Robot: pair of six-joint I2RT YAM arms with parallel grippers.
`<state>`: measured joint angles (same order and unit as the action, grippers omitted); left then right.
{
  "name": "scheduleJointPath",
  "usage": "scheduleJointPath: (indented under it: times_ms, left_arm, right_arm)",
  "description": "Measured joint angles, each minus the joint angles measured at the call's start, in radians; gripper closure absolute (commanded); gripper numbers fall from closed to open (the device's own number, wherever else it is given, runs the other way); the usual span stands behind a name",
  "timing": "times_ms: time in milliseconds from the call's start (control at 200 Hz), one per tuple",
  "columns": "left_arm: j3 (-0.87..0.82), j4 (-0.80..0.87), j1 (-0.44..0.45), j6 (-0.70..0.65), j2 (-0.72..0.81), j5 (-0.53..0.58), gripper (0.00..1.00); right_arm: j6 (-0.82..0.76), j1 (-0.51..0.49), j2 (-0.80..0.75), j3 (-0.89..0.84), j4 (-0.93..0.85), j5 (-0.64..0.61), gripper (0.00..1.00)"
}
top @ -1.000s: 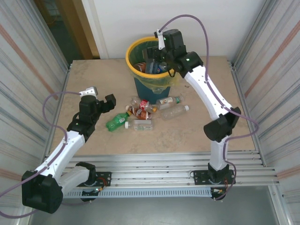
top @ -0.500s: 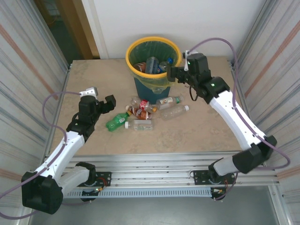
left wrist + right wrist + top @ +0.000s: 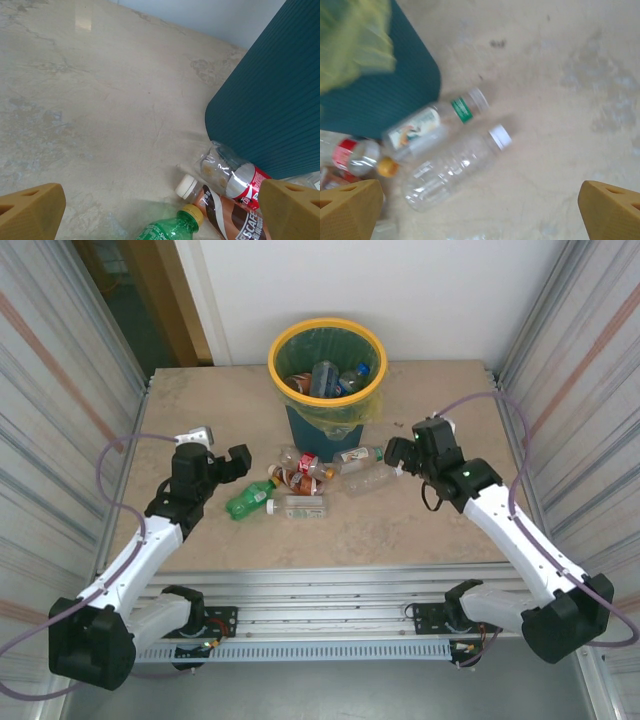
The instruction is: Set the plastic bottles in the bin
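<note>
The bin [image 3: 279,344], dark teal with a yellow rim and a yellow-green liner, stands at the back of the table with several plastic bottles [image 3: 325,378] inside. More bottles lie in front of it: a green one [image 3: 250,502], a red-labelled one [image 3: 303,466], a clear white-capped one [image 3: 372,480] and a green-banded one [image 3: 358,455]. My left gripper [image 3: 230,460] is open just left of the cluster, with the green bottle [image 3: 172,227] and a brown bottle [image 3: 235,220] ahead of it. My right gripper [image 3: 400,452] is open and empty, right of the clear bottle [image 3: 452,170].
The bin's teal wall [image 3: 270,100] stands close behind the bottle cluster. Its wall [image 3: 385,95] and liner [image 3: 350,40] lie at the upper left of the right wrist view. Corrugated metal walls [image 3: 70,390] flank the table, and bare tabletop [image 3: 420,530] spreads on the right.
My right arm swung from over the bin down to well above the table right of the bottles, its gripper opening fully. The left arm has barely moved.
</note>
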<state>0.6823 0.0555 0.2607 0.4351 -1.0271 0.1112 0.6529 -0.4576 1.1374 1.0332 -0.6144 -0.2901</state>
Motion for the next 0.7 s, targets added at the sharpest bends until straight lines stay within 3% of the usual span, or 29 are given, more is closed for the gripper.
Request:
scheduleJointPath:
  times_ms: [260, 696]
  left_arm:
    - [0.000, 0.000, 0.000, 0.016, -0.009, -0.009, 0.01]
    - [0.000, -0.005, 0.000, 0.019, -0.042, -0.015, 0.01]
  right_arm:
    - [0.161, -0.019, 0.050, -0.141, 0.048, 0.040, 0.02]
    - [0.290, -0.113, 0.287, -0.110, 0.151, 0.060, 0.02]
